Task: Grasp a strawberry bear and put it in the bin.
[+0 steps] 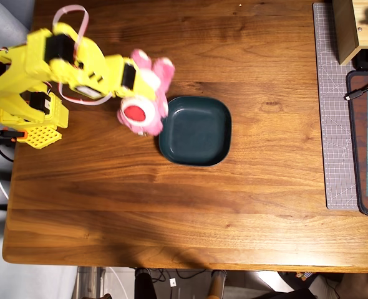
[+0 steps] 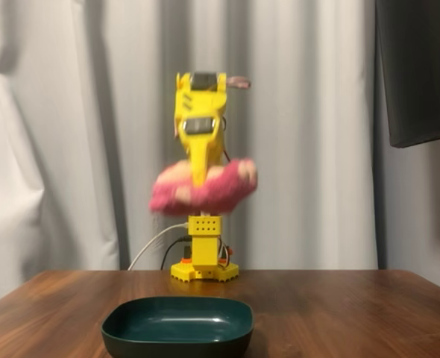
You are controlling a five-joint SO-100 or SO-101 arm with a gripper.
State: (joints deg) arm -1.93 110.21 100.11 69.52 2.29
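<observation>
The strawberry bear (image 1: 145, 99) is a fluffy pink plush with a red and white muzzle. It hangs in my yellow gripper (image 1: 148, 93), which is shut on it. In the fixed view the bear (image 2: 205, 188) is held high above the table, blurred, with the gripper (image 2: 200, 181) reaching down into it from above. The bin (image 1: 196, 129) is a dark teal rounded-square dish on the wooden table. In the overhead view the bear overlaps the bin's left rim. In the fixed view the bin (image 2: 178, 328) sits at the bottom of the picture, well below the bear, and holds nothing.
My yellow arm base (image 1: 28, 115) stands at the table's left edge in the overhead view. A grey cutting mat (image 1: 334, 106), a dark mat (image 1: 366, 143) with a cable and a wooden box (image 1: 355, 28) lie along the right edge. White curtains (image 2: 71, 134) hang behind.
</observation>
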